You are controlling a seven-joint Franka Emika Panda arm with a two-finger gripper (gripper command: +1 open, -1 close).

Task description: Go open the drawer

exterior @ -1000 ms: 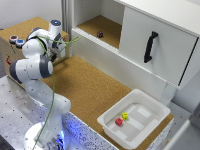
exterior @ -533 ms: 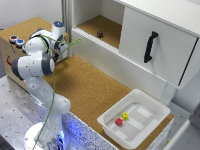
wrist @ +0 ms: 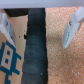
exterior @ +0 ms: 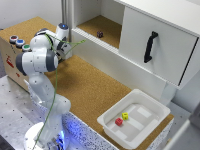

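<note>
From my seat the gripper (wrist: 41, 27) reads as spread apart and holding nothing: the wrist view shows its two pale fingers (wrist: 71, 30) standing wide of each other, with only cork floor (wrist: 62, 60) and a dark strip (wrist: 36, 50) between them. In the exterior view the hand sits at the arm's (exterior: 37, 62) upper end, close to the left end of the cabinet, though its fingers are too blurred there to judge.

The drawer (exterior: 117, 62) is in the wooden box at the exterior view's left, with a black handle on its front. It looks fully shut — I'd say the approach is only beginning.

To do this well I would bring the fingers around the black handle, close them on it, and pull straight out along the cork, keeping clear of the white bin (exterior: 150, 127).

The handle itself is hard to make out, and the wrist view does not show the drawer at all.
</note>
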